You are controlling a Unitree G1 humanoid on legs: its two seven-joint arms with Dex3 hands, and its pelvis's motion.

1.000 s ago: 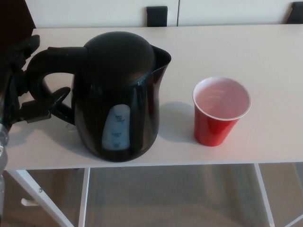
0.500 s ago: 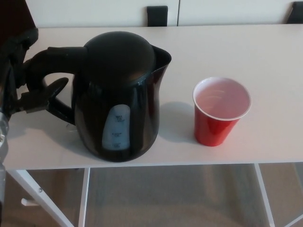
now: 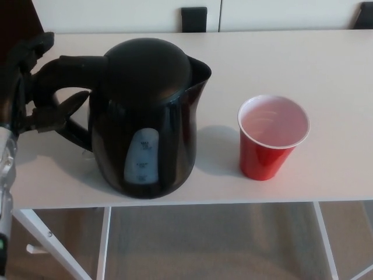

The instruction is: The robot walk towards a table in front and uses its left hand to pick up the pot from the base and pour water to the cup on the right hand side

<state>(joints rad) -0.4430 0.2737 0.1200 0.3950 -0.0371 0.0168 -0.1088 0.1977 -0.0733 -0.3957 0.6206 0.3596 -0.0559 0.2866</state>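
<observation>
A black electric kettle [image 3: 145, 116] stands on the white table [image 3: 303, 58], left of centre, with its spout toward the cup and its handle [image 3: 67, 65] pointing left. Its base is hidden under it. My left hand [image 3: 26, 93] is at the handle, open. One finger [image 3: 36, 45] reaches over the top of the handle. Another finger [image 3: 64, 109] pokes into the handle loop from below. A red cup [image 3: 271, 137] with a white inside stands upright to the right of the kettle, a short gap away. My right hand does not show.
The table's front edge runs just below the kettle and cup, with white legs [image 3: 52, 239] and floor beneath. A dark chair back [image 3: 194, 17] shows beyond the far edge, and another dark shape [image 3: 364, 14] sits at the top right corner.
The lower finger of my left hand has risen inside the handle loop, closer to the handle's top bar. The kettle and cup stay where they were.
</observation>
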